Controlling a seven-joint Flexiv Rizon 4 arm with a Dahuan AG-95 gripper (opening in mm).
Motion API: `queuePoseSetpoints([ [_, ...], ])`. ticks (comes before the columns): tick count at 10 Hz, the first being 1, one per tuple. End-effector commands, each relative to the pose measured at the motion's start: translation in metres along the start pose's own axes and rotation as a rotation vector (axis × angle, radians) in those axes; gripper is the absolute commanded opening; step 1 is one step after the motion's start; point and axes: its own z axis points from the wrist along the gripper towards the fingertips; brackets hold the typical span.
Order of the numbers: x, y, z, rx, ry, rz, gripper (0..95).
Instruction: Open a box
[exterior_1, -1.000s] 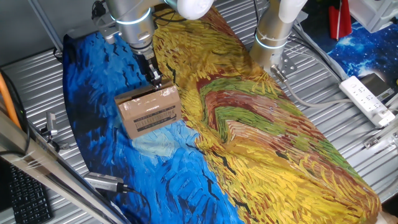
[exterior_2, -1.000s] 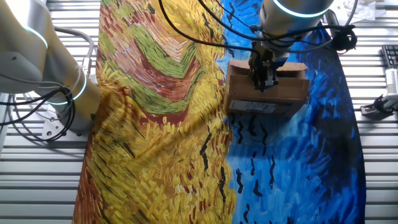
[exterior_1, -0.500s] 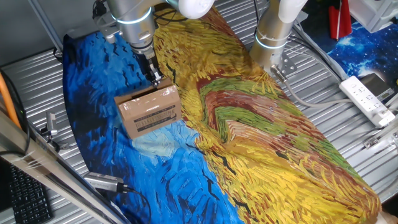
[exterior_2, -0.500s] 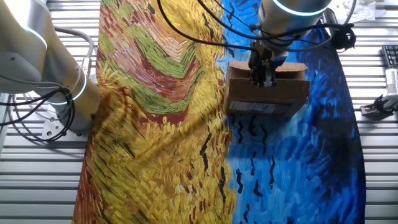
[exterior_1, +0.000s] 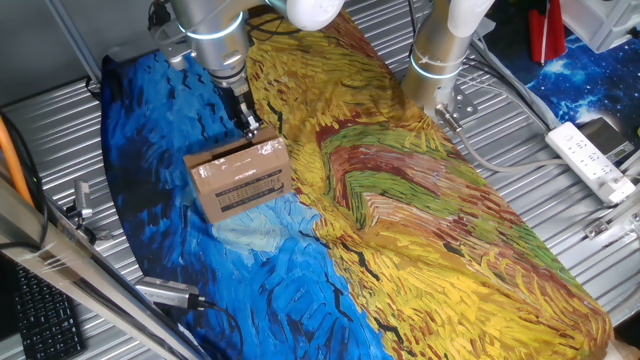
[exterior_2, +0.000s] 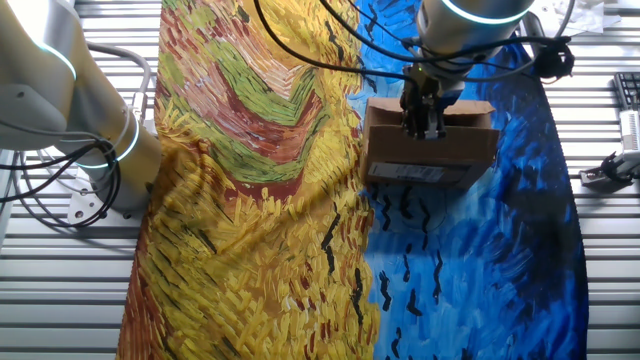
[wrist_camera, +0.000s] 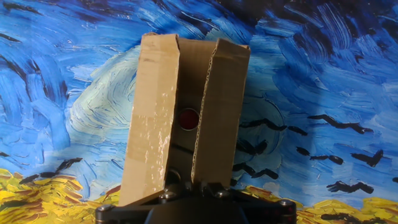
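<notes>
Small brown corrugated cardboard box (exterior_1: 240, 178) sits on blue swirled part of painted cloth (exterior_1: 420, 230) covering the table, white barcode label facing front. Gripper (exterior_2: 420, 128) directly over box top, at its edge. Fingers' state: cannot tell, tips hidden. Hand view: two taped flaps (wrist_camera: 186, 118) raised, gap between showing something red inside

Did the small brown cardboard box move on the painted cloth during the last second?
No. The small brown cardboard box keeps its place on the blue part of the painted cloth.
</notes>
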Motion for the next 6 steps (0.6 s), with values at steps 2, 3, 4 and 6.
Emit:
queuePoseSetpoints([
  [2, -0.0001, 0.0001, -0.0001, -0.001, 0.0, 0.005, 0.0],
  [3, -0.0001, 0.0002, -0.0002, -0.001, 0.0, 0.007, 0.0],
  [4, -0.0001, 0.0002, -0.0002, -0.001, 0.0, 0.007, 0.0],
  [6, -0.0002, 0.0003, -0.0002, -0.002, -0.001, 0.01, 0.0],
])
